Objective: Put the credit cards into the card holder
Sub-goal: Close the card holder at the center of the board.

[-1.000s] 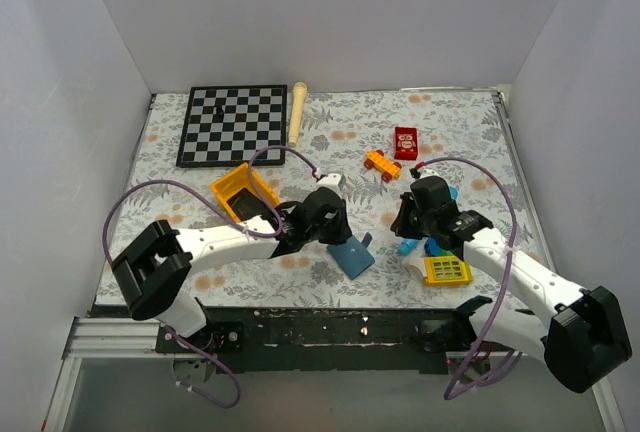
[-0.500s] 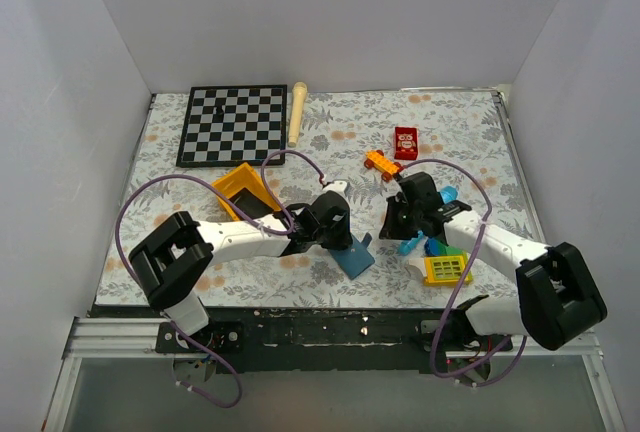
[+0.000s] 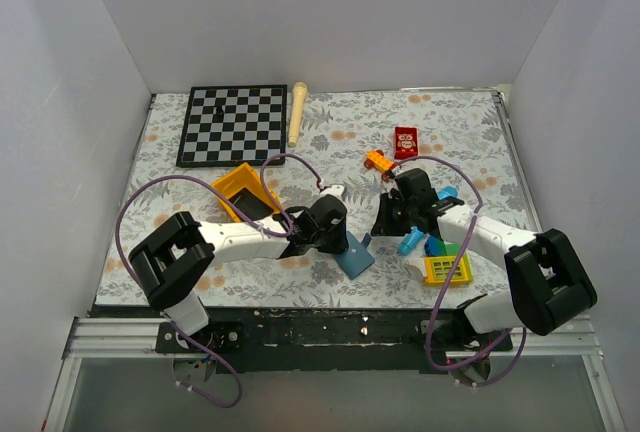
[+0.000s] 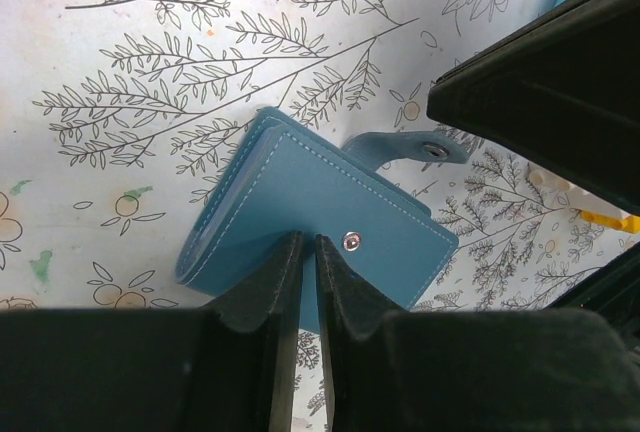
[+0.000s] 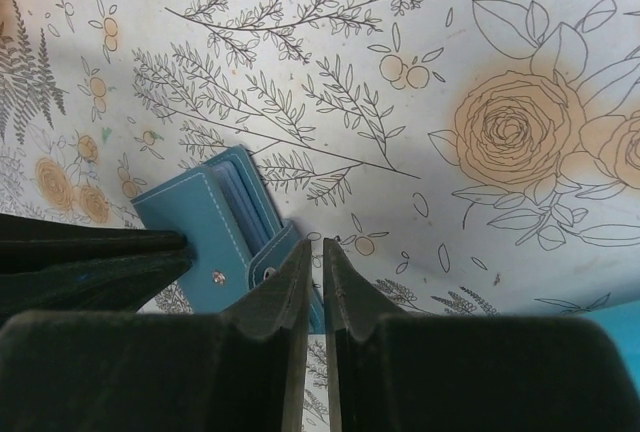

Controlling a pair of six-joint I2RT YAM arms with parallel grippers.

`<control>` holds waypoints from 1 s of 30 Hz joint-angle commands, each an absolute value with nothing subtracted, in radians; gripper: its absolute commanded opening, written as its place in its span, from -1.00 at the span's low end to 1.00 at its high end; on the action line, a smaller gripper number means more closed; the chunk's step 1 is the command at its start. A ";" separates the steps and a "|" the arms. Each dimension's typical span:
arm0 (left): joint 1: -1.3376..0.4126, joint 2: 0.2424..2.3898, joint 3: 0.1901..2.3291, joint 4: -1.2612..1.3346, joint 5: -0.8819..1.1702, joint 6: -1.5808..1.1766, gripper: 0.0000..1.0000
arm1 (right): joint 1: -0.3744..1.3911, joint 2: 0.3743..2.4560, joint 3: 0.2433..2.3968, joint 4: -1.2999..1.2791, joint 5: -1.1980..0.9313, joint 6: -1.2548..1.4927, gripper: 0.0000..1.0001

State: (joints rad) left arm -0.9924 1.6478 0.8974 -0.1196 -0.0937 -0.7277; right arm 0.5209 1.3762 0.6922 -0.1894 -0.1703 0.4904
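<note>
The slate-blue card holder [image 3: 353, 257] lies folded shut on the flowered mat, near the front middle. Its snap tab [image 4: 408, 147] sticks out unfastened. My left gripper [image 3: 338, 235] is slightly open, its tips on the holder's cover [image 4: 300, 197] beside the snap stud. My right gripper [image 3: 381, 224] is shut and empty, its tips just right of the tab and holder [image 5: 205, 224]. A flat black shape, perhaps the credit cards, lies in the yellow tray [image 3: 236, 184]; I cannot tell for sure.
A chessboard [image 3: 232, 124] and a wooden pin [image 3: 297, 112] lie at the back left. A red box [image 3: 405, 142] and an orange toy [image 3: 379, 162] lie at the back right. A bright blue toy [image 3: 412, 242] and a yellow-green block [image 3: 447, 270] sit under the right arm.
My right gripper has moved left, towards the card holder. My left gripper has moved down onto the holder. The holder has not moved.
</note>
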 commanded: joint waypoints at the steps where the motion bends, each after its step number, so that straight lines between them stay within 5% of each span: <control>1: -0.996 1.646 0.882 -0.115 -0.103 -0.735 -0.79 | 0.518 1.379 0.730 -0.138 -0.219 0.474 -0.66; 30: -0.996 1.646 0.870 -0.104 -0.100 -0.735 -0.81 | 0.555 1.385 0.654 -0.037 -0.359 0.503 -0.47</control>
